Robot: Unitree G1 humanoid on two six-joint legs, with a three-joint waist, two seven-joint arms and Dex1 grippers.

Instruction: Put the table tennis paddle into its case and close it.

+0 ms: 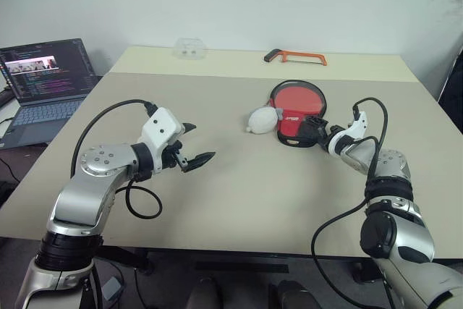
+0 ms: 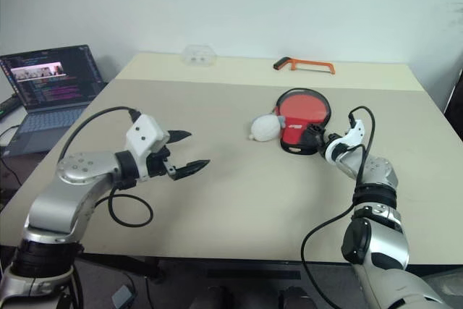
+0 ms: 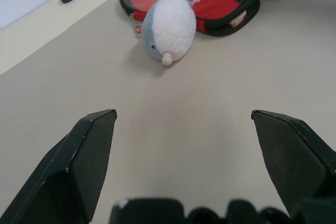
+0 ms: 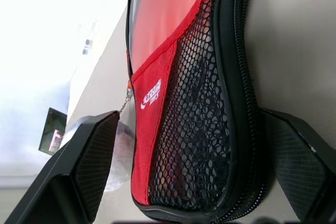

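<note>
Right gripper [image 4: 189, 182], jaws spread and empty, straddles the case [image 1: 296, 110] narrow end at table's 2 o'clock to grasp it; left gripper [image 1: 192, 144] waits open, empty.

The case [image 4: 173, 108] is soft red cloth with a coarse black mesh pocket and a black zip edge. The plush toy [image 3: 169, 27] beside it looks fuzzy, white and grey. The table [image 1: 239, 179] is smooth, matt beige. The far hacksaw [image 1: 296, 56] has a glossy orange frame.
</note>
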